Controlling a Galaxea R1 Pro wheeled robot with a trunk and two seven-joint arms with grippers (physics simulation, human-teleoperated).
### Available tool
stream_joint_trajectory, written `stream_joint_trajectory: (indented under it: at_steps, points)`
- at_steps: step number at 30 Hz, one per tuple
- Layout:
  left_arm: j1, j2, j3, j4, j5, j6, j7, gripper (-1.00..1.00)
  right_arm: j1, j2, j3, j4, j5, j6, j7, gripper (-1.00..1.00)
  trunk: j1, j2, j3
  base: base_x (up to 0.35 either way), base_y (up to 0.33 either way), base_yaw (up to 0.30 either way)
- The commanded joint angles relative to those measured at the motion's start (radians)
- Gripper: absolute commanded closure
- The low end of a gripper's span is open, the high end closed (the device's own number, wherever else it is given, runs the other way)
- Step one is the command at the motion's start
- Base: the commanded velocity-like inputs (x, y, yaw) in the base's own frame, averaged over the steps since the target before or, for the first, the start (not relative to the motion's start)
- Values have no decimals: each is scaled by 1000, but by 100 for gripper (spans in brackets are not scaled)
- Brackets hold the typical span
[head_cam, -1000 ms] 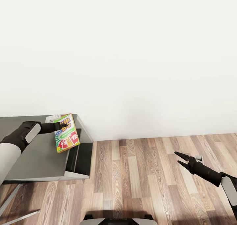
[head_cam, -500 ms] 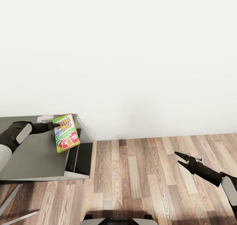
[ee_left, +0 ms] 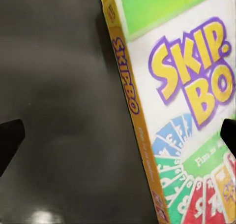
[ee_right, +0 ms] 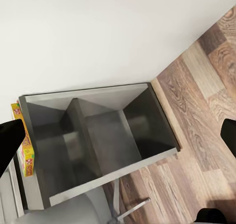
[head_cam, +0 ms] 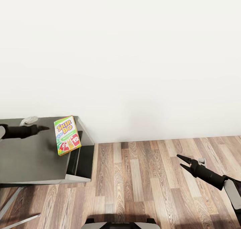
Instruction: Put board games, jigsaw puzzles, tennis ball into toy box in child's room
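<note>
Now my left tool [head_cam: 41, 128] has backed off the Skip-Bo box [head_cam: 67, 135], which it was touching a sec ago; there's a clear gap between them. Box lies flat on the dark worktop [head_cam: 30, 158], near the corner by the wall, one side poking slightly over the right edge. In the left wrist cam the fingertips sit far apart at either side of the frame, so that tool is wide and empty. Judging by that, the box is let go here, not in the toy box yet, so it needs another grab or I'm repositioning. Right tool [head_cam: 182, 162] hangs over the plank floor [head_cam: 150, 182], well apart from everything, jaws spread, nothing in them. White wall [head_cam: 134, 54] behind. Right wrist cam looks down at the grey side unit [ee_right: 98, 140] w/ open compartments; a fingertip blocks part of the box itself.
</note>
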Motion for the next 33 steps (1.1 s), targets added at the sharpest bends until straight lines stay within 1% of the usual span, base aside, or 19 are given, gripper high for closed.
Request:
stream_joint_trajectory:
  at_steps: [1, 2, 3, 4, 5, 6, 8, 9, 11, 12, 13, 14, 19, 23, 26, 28, 30, 31, 33]
  points:
    - [-1, 14, -5, -1, 4, 19, -44, -100, -1, 0, -1, 0, 0, 5, 3, -100, 1, -2, -1, 0, 0, 0]
    - [0, 41, -7, -2, 5, 45, -128, -100, -2, 1, 0, 0, 0, 5, 2, -100, 1, -2, -1, 0, 0, 0]
    - [0, 56, -7, -3, 5, 55, -170, -100, -2, 1, 1, 0, 0, 5, 2, -100, 1, -2, -1, 0, 0, 0]
    - [1, 87, -9, -4, 5, 73, -256, -100, -3, 2, 2, 0, 0, 4, 1, -100, 1, -2, -1, 0, 0, 0]
    - [1, 102, -10, -4, 5, 79, -300, -100, -3, 2, 2, 0, 0, 4, 1, -100, 1, -2, -1, 0, 0, 0]
    - [2, 132, -11, -1, 2, 89, -387, -100, -3, 2, 3, 0, 0, 4, 1, -100, 1, -2, -1, 0, 0, 0]
    - [5, 160, -13, 2, 0, 95, -471, -100, -3, 3, 4, 0, 1, 3, 0, -100, 1, -2, -1, 0, 0, 0]
    - [10, 181, -14, 4, -1, 99, -554, -100, -4, 3, 5, 0, 1, 2, 0, -100, 1, -2, -1, 0, 0, 0]
    - [23, 196, -15, 6, -2, 101, -631, -100, -4, 3, 5, -1, 1, 2, 0, -100, 1, -2, -1, 0, 0, 0]
    - [45, 207, -15, 8, -3, 101, -702, -100, -4, 3, 6, -1, 2, 2, 0, -100, 1, -2, -1, 0, 0, 0]
    - [57, 210, -15, 9, -4, 101, -735, -100, -4, 4, 6, -1, 2, 2, 0, -100, 1, -2, -1, 0, 0, 0]
    - [84, 216, -15, 12, -5, 99, -792, -100, -4, 4, 7, -2, 2, 2, 0, -100, 1, -2, -1, 0, 0, 0]
    - [179, 214, -16, 15, -6, 84, -917, -100, -5, 6, 8, -4, 2, 1, -1, -100, 1, -2, -1, 0, 0, 0]
    - [228, 204, -19, 16, -4, 48, -955, -100, -5, 7, 8, -7, 2, 0, 2, -100, 1, -2, -1, 0, 0, 0]
    - [242, 198, -21, 14, -3, 31, -964, -100, -5, 8, 8, -18, 2, 0, 3, -100, 1, -2, 2, 0, 0, 0]
    - [247, 185, -21, 14, -3, 24, -964, -100, -5, 13, 9, -27, 2, 0, 3, -100, 1, -2, 4, 0, 0, 0]
    - [250, 160, -20, 11, -4, 20, -964, -100, -5, 28, 8, -33, 2, 0, 3, -100, 1, -2, 7, 0, 0, 0]
    - [251, 145, -20, 9, -4, 19, -964, -100, -5, 41, 8, -36, 2, 0, 4, -100, 1, -2, 9, 0, 0, 0]
    - [251, 130, -20, 7, -4, 18, -964, -100, -5, 61, 8, -38, 2, 0, 4, -100, 1, -2, 12, 0, 0, 0]
